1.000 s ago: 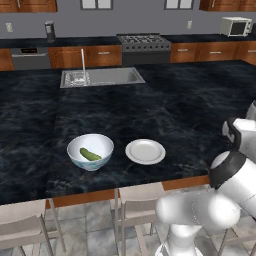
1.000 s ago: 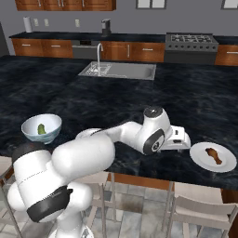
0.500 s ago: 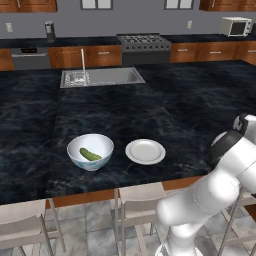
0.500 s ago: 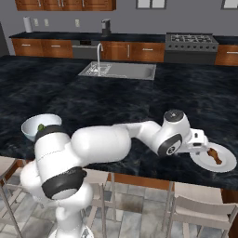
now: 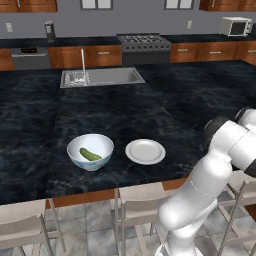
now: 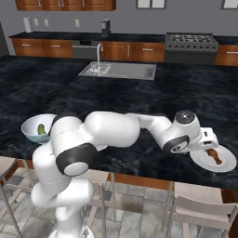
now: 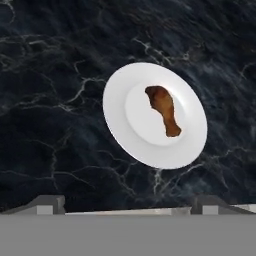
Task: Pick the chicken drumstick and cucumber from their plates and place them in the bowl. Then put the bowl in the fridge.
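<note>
Moved further out than before, the gripper (image 6: pixel 210 139) is now held over the chicken drumstick (image 7: pixel 163 108) on its plate (image 7: pixel 187 145).
The cucumber (image 5: pixel 90 154) is seen in the bowl (image 5: pixel 75 148); the other plate (image 5: pixel 145 151) is bare. The fingers are spread.

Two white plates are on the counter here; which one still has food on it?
The plate at the counter's right end, under the robot's hand, still holds the chicken drumstick. The other plate, beside the bowl, is bare; the cucumber already lies in the bowl.
</note>
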Robot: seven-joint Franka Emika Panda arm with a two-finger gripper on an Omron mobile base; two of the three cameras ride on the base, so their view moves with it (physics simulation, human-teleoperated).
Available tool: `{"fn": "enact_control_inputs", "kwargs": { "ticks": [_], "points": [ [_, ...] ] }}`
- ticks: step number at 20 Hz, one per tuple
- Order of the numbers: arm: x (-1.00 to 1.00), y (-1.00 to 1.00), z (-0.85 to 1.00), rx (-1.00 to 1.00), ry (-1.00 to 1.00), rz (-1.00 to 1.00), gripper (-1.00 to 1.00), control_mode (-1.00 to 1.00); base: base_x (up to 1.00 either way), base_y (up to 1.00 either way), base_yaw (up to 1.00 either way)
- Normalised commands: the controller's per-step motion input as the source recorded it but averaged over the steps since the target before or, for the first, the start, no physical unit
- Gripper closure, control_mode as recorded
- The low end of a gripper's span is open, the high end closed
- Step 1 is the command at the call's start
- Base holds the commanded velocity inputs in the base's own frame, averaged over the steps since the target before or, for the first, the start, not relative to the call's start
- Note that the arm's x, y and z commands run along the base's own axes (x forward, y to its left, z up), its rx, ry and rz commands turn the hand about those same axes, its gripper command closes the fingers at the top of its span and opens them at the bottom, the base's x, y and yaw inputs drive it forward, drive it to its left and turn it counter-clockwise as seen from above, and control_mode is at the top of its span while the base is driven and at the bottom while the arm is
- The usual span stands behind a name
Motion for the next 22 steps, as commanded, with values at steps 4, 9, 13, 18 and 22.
{"fn": "enact_control_inputs", "kwargs": {
  "ticks": [4, 9, 13, 18, 22],
  "points": [
    [0.28, -0.25, -0.08, 0.00, -0.08, 0.03, -1.00, -1.00, 0.00, 0.00, 0.00],
    [0.29, -0.24, -0.06, 0.00, 0.03, 0.00, -1.00, -1.00, 0.00, 0.00, 0.00],
    [0.34, -0.25, -0.04, 0.00, 0.09, 0.00, -1.00, -1.00, 0.00, 0.00, 0.00],
    [0.26, -0.37, 0.01, 0.00, 0.06, 0.00, -1.00, -1.00, 0.00, 0.00, 0.00],
    [0.05, -0.46, 0.21, 0.01, 0.09, 0.00, -1.00, -1.00, 0.00, 0.00, 0.00]
  ]
}}
